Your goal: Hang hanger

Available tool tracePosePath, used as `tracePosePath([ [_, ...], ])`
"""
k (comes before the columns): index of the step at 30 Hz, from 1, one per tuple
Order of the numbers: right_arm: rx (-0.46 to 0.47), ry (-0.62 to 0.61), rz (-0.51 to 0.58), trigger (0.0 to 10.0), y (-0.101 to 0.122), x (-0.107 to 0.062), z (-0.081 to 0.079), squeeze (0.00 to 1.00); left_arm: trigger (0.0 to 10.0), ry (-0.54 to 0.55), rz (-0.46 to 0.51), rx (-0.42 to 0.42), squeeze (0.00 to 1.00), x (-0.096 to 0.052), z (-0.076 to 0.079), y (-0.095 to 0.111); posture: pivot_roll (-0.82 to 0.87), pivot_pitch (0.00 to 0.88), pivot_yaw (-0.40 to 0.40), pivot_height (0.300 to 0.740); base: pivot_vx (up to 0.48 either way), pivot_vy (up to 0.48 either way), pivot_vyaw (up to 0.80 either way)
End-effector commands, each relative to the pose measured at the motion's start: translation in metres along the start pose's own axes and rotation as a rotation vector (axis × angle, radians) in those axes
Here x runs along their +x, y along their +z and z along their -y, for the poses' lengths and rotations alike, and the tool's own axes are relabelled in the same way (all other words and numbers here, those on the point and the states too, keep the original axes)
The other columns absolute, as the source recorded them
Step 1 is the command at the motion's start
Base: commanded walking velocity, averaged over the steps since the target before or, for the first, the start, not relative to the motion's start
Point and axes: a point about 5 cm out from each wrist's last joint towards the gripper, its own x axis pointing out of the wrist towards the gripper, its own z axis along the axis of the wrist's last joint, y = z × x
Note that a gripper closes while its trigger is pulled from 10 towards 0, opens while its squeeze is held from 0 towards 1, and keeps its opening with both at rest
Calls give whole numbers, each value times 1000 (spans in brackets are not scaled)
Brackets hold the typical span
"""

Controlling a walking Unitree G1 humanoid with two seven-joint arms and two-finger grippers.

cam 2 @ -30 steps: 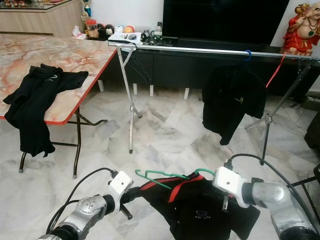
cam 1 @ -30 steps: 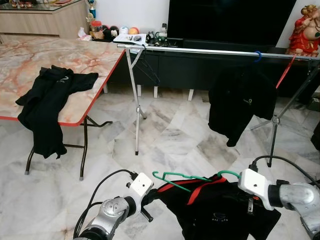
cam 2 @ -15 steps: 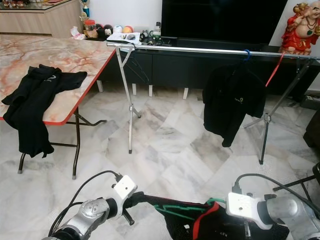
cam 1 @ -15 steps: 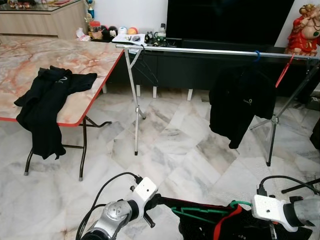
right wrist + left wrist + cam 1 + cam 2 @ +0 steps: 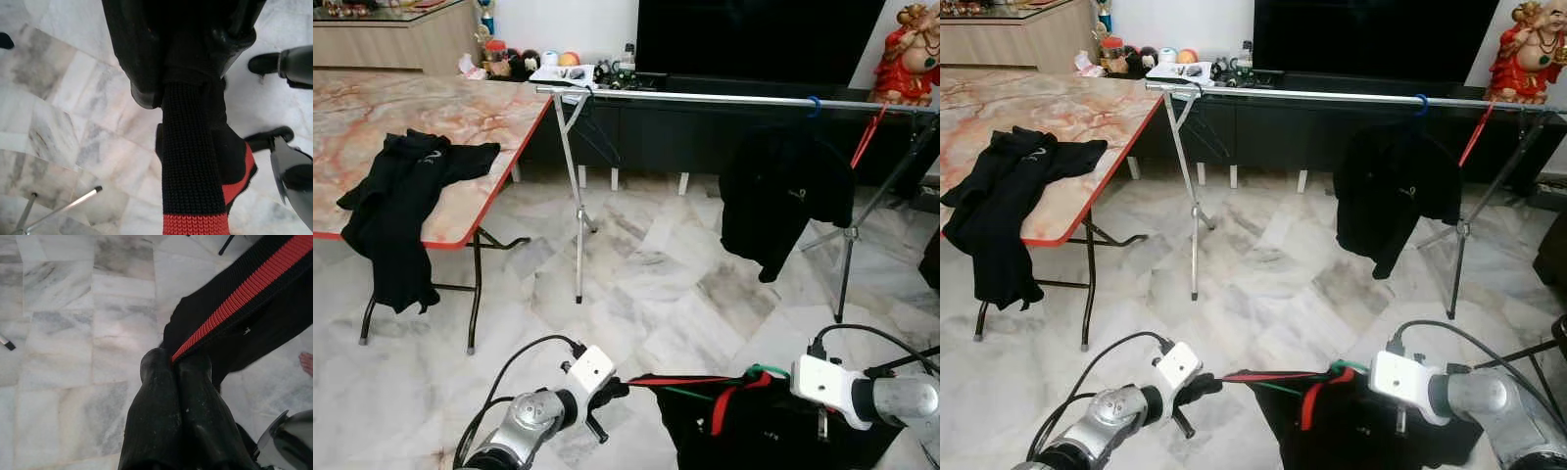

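Note:
A black shirt [image 5: 759, 436] with red trim sits on a green hanger [image 5: 760, 371], held low over the floor between my two grippers. My left gripper [image 5: 175, 363] is shut on the shirt's red-striped edge [image 5: 234, 303] and pulls it taut. On the other side, my right gripper [image 5: 188, 73] is shut on the shirt's black knit band by the hanger hook. Farther ahead, the silver clothes rail [image 5: 705, 97] spans the room. It carries another black shirt [image 5: 783, 196] on a blue hanger [image 5: 816, 106], a red hanger [image 5: 867, 137] and an empty dark hanger [image 5: 597, 137].
A marble-topped folding table [image 5: 460, 108] stands at the left, and a black garment [image 5: 401, 206] drapes over its red edge. The rail's tripod legs [image 5: 578, 235] [image 5: 847, 255] stand on the marble floor. Behind are a dark TV cabinet [image 5: 666, 137] and a red statue [image 5: 906, 59].
Both grippers dropped with the shirt, then rose slightly. The hanger now lies flatter, and the red-trimmed edge is stretched straight between them.

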Motion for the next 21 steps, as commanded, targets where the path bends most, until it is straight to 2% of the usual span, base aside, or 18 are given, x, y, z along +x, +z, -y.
tracePosePath([
  [1,48,-65,27,0,-1,-15,12,0,0,42,-99,3,0,-12,-8,-21,12,57,7,740,0,0,0],
  [4,45,-26,11,0,-5,-14,6,0,0,44,-102,0,0,-12,-7,-22,12,57,7,740,0,0,0],
  [8,28,20,-69,0,-16,-14,-3,0,0,51,-110,7,0,-13,-8,-23,12,65,4,740,0,0,0],
  [16,34,170,-100,0,-21,-18,-16,0,0,87,-143,31,0,-19,-16,-28,12,71,3,740,0,0,0],
  [21,35,256,-116,0,-22,-23,-22,0,0,160,-203,59,0,-21,-24,-32,13,73,4,740,0,0,0],
])
